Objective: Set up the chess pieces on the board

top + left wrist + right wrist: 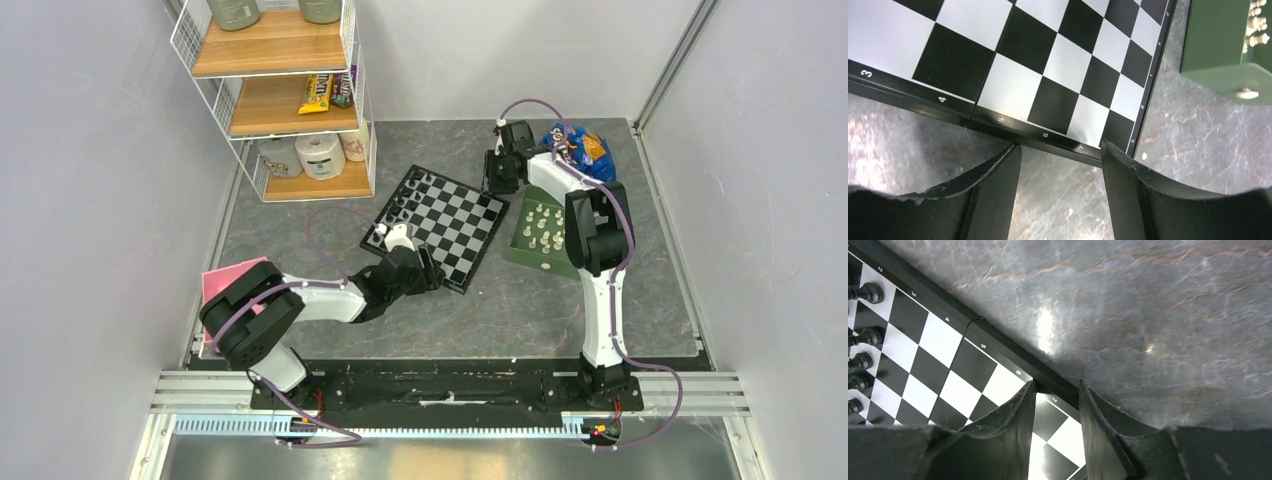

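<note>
- The left claw (1060, 150) is part shut and grips the board, its fingers well apart. It hangs at the near border of the board (450, 225), with the numbered edge between its tips.
- Bare bench (520, 310) lies under and behind this claw.
- The right claw (1056, 390) is partly spread and holds the board. It sits over the board's far edge, and the border runs across the gap between its fingers.
- Open bench stretches beyond that edge.
- The white chess pieces (545, 228) stand in a green tray (518, 245), ahead and to the right of the left claw. A strip of bench separates the tray from the board.
- Black pieces (868, 292) line the board left of the right claw.
</note>
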Robot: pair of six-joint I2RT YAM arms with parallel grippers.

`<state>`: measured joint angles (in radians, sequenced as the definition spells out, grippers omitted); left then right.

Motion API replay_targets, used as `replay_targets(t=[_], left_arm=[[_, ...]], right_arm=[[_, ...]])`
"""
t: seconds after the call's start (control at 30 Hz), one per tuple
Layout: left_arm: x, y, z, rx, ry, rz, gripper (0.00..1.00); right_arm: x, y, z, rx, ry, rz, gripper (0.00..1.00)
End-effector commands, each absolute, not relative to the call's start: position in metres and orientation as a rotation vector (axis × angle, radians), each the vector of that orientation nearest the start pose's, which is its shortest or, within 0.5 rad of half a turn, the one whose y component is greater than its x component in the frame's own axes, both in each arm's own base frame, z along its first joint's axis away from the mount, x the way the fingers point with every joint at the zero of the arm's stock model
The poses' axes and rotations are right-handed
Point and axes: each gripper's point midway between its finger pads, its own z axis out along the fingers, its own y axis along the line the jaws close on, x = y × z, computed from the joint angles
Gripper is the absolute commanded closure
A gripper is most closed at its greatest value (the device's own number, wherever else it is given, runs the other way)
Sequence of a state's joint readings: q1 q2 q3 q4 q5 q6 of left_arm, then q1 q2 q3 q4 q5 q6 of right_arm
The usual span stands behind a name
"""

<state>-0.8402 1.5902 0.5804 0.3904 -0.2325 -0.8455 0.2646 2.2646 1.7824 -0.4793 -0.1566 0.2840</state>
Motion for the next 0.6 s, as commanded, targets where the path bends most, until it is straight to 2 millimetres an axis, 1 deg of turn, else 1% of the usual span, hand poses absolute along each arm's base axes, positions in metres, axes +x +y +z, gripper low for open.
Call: replay_targets(t=[0.0, 0.13, 0.37, 0.47, 0.57], left_arm=[[0.248, -0.288, 0.032, -0.194, 2.282, -0.752, 0.33], [0.231, -0.278, 0.034, -0.229, 2.288, -0.760, 0.33], [0.200, -0.258, 0.033, -0.247, 2.301, -0.755, 0.33], [0.195, -0.252, 0.033, -0.265, 2.299, -0.760, 0.33], [0.190, -0.249, 0.033, -0.272, 2.299, -0.758, 0.33]], right_arm=[[0.414, 0.239, 0.008, -0.201, 2.821, 0.581, 0.57], [0.399, 0.247, 0.004, -0.209, 2.836, 0.596, 0.57], [0.376, 0.258, 0.005, -0.227, 2.843, 0.622, 0.57], [0.367, 0.262, 0.006, -0.241, 2.849, 0.630, 0.57], [0.363, 0.266, 0.006, -0.247, 2.849, 0.635, 0.57]])
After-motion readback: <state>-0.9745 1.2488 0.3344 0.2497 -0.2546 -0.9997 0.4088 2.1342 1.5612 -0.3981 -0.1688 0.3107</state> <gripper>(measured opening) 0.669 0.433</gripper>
